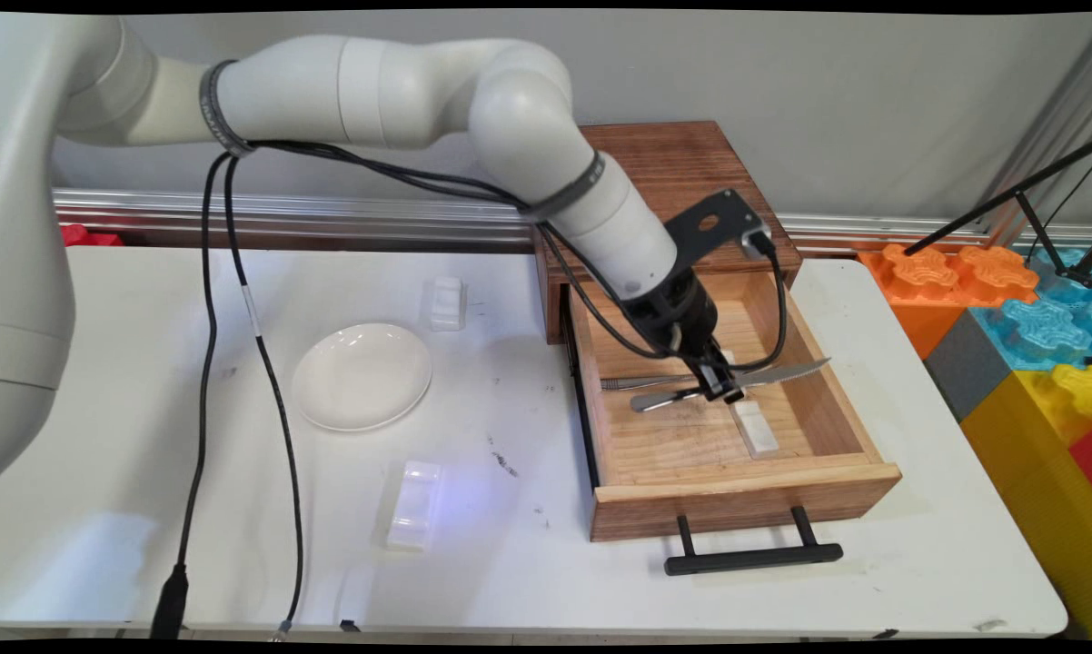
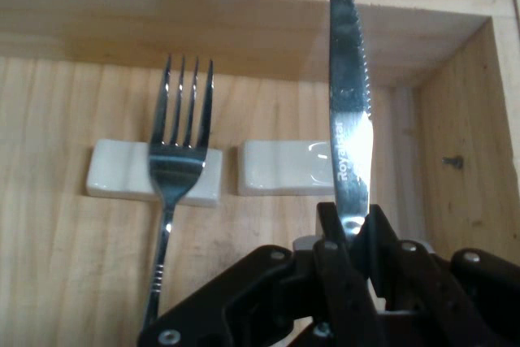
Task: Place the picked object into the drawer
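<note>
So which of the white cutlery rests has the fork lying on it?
The left rest in the drawer, seen from the hand view: the fork crosses it; the others are bare.

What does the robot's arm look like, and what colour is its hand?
The arm is white, made of thick rounded tubes with dark bands. Black cables hang from it. Its gripper is black with two thin fingers, and a black bracket sticks out near the wrist.

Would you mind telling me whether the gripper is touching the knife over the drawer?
Touching. In the hand view the gripper is closed on the knife, its fingers pressed against the blade's lower end.
</note>
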You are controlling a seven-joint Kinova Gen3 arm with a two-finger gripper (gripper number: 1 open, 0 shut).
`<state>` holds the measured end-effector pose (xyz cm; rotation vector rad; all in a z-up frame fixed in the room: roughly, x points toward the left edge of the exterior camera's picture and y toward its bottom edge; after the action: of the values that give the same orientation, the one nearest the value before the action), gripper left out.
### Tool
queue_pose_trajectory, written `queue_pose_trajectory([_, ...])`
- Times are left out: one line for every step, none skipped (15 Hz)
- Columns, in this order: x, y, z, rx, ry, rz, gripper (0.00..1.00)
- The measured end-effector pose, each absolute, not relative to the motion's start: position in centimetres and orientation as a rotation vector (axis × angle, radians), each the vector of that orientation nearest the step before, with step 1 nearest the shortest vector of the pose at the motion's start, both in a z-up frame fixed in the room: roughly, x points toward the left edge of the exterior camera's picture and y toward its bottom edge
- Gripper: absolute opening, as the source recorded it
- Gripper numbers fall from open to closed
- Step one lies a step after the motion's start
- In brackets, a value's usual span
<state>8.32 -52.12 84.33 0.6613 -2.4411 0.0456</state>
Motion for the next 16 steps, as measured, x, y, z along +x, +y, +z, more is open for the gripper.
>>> queue_pose_trajectory([8.2, -52.0, 83.9, 0.660, -2.444, 0.044, 0.00])
queue_pose_trajectory([8.1, -52.0, 83.5, 0.657, -2.448, 0.041, 0.00])
queue_pose_trajectory([8.0, -51.8, 82.9, 0.656, -2.453, 0.039, 0.00])
queue_pose_trajectory([7.9, -51.7, 82.5, 0.654, -2.457, 0.038, 0.00])
queue_pose_trajectory([7.8, -51.6, 82.0, 0.653, -2.461, 0.037, 0.00])
queue_pose_trajectory([7.8, -51.6, 81.5, 0.653, -2.464, 0.038, 0.00])
queue_pose_trajectory([7.8, -51.5, 81.1, 0.654, -2.469, 0.039, 0.00])
queue_pose_trajectory([7.8, -51.4, 80.7, 0.656, -2.473, 0.039, 0.00])
queue_pose_trajectory([7.8, -51.4, 80.3, 0.658, -2.476, 0.040, 0.00])
queue_pose_trajectory([7.8, -51.3, 79.9, 0.660, -2.480, 0.040, 0.00])
queue_pose_trajectory([7.8, -51.3, 79.6, 0.661, -2.482, 0.040, 0.00])
queue_pose_trajectory([7.8, -51.3, 79.5, 0.661, -2.484, 0.040, 0.00])
queue_pose_trajectory([7.8, -51.2, 79.2, 0.662, -2.486, 0.040, 0.00])
queue_pose_trajectory([7.8, -51.2, 79.0, 0.663, -2.489, 0.040, 0.00])
queue_pose_trajectory([7.8, -51.2, 78.8, 0.663, -2.491, 0.039, 0.00])
queue_pose_trajectory([7.8, -51.1, 78.6, 0.665, -2.492, 0.038, 0.00])
